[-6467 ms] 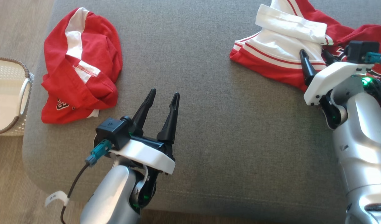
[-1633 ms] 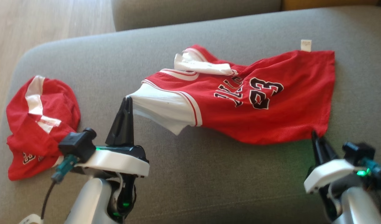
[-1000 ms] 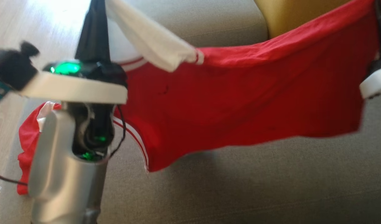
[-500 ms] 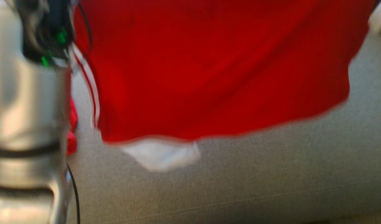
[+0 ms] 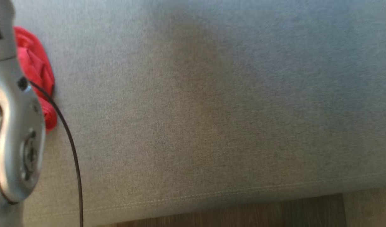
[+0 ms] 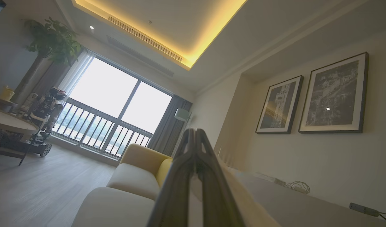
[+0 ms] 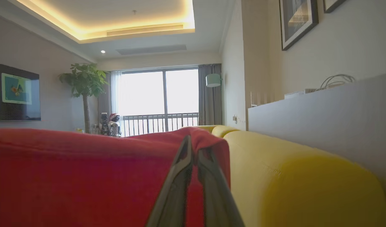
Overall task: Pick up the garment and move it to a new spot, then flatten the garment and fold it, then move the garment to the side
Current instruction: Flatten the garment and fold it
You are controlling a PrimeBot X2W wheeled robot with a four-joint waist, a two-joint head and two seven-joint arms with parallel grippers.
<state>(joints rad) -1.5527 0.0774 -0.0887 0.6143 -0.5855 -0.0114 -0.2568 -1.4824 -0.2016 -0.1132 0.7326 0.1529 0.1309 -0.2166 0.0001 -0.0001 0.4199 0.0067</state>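
Jaws of the right gripper are clamped tip to tip on a folded red edge of the garment. From that pinch point, the garment stretches away as a broad, matte red sheet across the lower left of the right wrist view. Its upper edge runs nearly level, and the cloth bunches into a small hump just over the fingertips. To the right of the jaws lies a rounded yellow sofa with a smooth, padded surface.

Jaws of the left gripper are pressed together at the tips. A pale strip of the garment's cloth shows in the narrow gap lower down, at the bottom centre of the left wrist view.

In the head view, a grey cushion of fine woven fabric has a stitched seam along its lower edge. Below the seam is dark wood floor. At the left edge stands a glossy silver arm segment with a thin black cable curving down beside it. A crumpled smaller red piece lies on the cushion partly behind the segment.
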